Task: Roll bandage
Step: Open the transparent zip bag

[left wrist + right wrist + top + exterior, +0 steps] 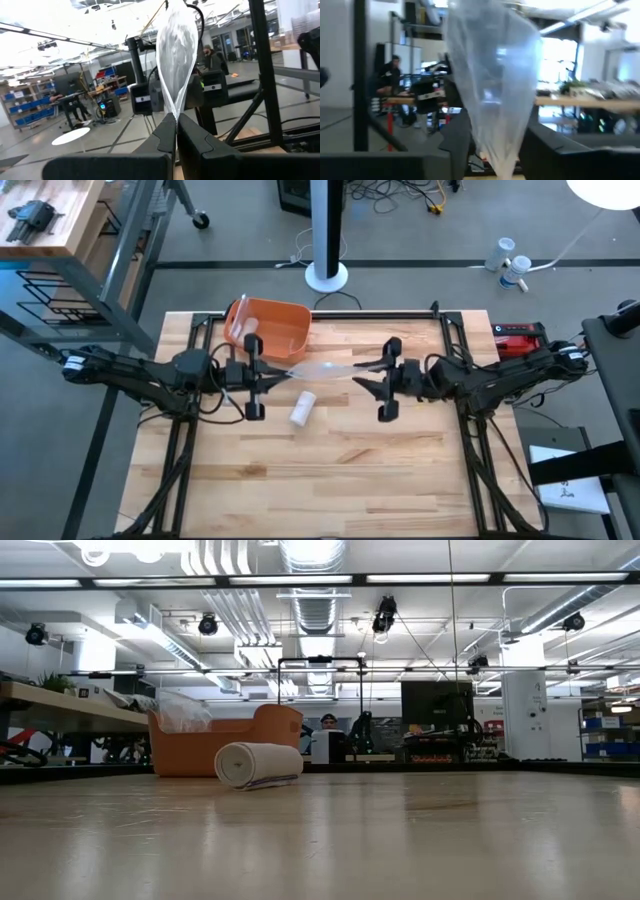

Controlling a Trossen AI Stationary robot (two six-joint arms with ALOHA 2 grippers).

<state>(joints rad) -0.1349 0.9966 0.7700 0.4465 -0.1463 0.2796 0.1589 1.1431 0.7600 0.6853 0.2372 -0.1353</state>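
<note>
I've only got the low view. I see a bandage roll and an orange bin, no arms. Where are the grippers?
Observer: Both are raised above the table, facing each other; the left gripper holds a clear plastic bag, and the right gripper is open around its other end.
Operator: Is the left one really gripping it?
Observer: Yes, its fingers are shut on the bag's corner.
Operator: Where's the roll relative to the bag?
Observer: On the table, just nearer than the bag, between the grippers.

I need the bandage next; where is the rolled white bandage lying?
In the high view, the rolled white bandage lies on the wooden table near its middle, just in front of the orange plastic bin.
</note>
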